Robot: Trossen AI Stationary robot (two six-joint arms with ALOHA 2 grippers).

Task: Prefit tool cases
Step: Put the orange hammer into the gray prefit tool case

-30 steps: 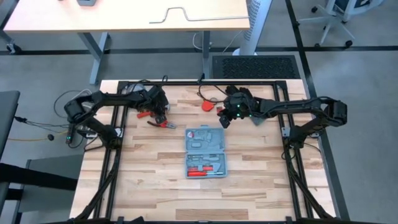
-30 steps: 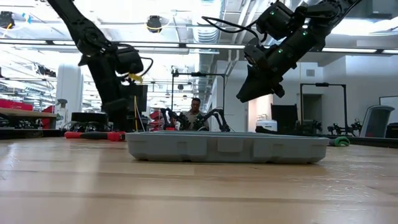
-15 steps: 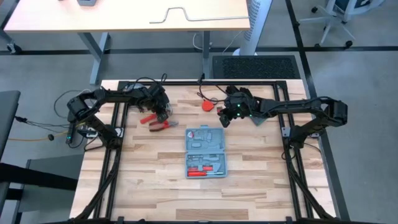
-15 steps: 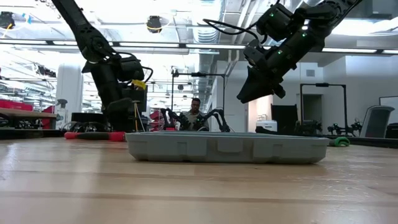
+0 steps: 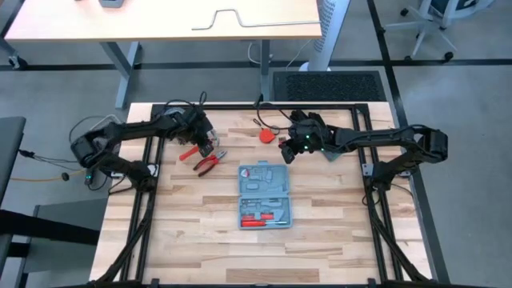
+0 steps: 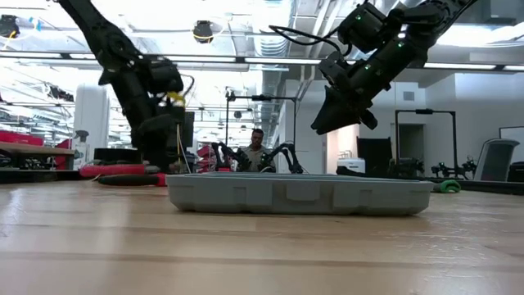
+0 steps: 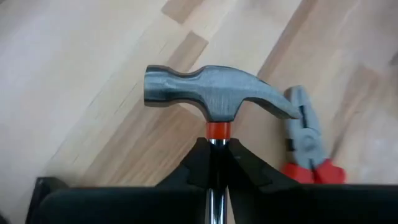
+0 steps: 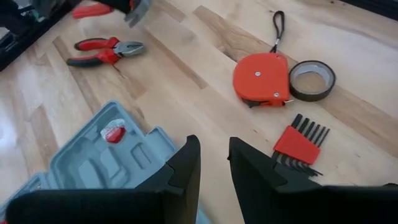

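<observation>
Partly fitted, by the look of it. Open tool case (image 5: 266, 196) lying mid-frame on the tabletop (image 5: 192, 232) in the high view, red-handled tools already seated in its lower recesses, upper ones mostly bare. Left gripper (image 7: 217, 155) up left of the case, jaws pinching a hammer (image 7: 214, 99) by its neck, pliers (image 5: 210, 162) loose beside. Right gripper (image 8: 214, 163) hovering above the case's upper right, jaws slightly spread, empty. Left outside: tape measure (image 8: 261, 78), hex keys (image 8: 302, 138), tape roll (image 8: 313, 79).
</observation>
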